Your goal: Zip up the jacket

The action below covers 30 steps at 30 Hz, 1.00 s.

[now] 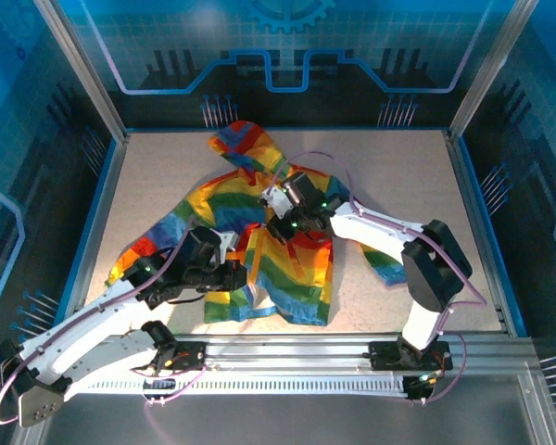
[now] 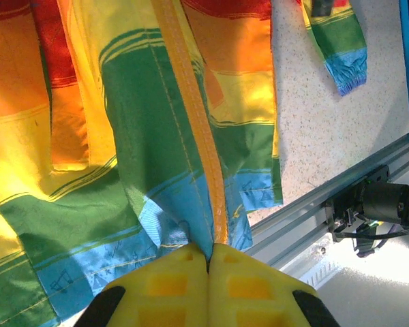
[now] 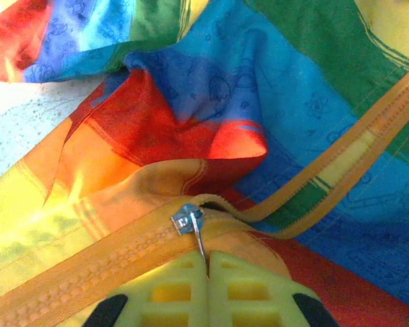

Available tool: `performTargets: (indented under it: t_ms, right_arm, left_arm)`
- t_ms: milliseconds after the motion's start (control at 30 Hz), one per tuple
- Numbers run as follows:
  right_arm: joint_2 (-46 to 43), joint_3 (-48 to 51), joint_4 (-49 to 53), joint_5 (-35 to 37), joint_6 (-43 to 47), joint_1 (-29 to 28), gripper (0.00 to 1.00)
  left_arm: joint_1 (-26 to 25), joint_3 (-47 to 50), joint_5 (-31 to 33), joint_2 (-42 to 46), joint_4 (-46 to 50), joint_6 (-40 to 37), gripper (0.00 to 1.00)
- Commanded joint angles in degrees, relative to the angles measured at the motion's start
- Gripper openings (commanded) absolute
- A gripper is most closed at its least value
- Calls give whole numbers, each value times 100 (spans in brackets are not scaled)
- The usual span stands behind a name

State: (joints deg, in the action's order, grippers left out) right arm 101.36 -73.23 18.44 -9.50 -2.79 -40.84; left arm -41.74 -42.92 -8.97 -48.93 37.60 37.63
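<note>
The rainbow-striped hooded jacket point(image 1: 250, 222) lies front-up in the middle of the table, hood toward the back. My left gripper point(image 1: 230, 271) is shut on the jacket's bottom hem point(image 2: 203, 240), pinching the lower end of the orange zipper point(image 2: 191, 116). My right gripper point(image 1: 280, 218) is shut on the metal zipper pull point(image 3: 200, 242), whose slider point(image 3: 188, 219) sits partway up the front. Below the slider the zipper teeth point(image 3: 88, 269) are joined; above it the two orange tapes point(image 3: 341, 153) run apart.
The jacket's right sleeve point(image 2: 341, 48) reaches toward the blue frame wall at the table's left edge. Blue frame walls point(image 1: 88, 232) border the speckled tabletop point(image 1: 398, 185) left and right, with bare surface at the back and right.
</note>
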Motion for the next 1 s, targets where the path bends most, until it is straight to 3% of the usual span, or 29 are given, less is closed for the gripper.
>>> performTargets:
  t_ms: [0,967]
  right_arm:
    - [273,-338,-91,229,22,207,0]
    - [2118,-2556,345,264,395,1083,0]
  left_arm:
    - [-1,43,-135,2,-35,56,0]
    - [14,127,-105,-176,-479,144,0]
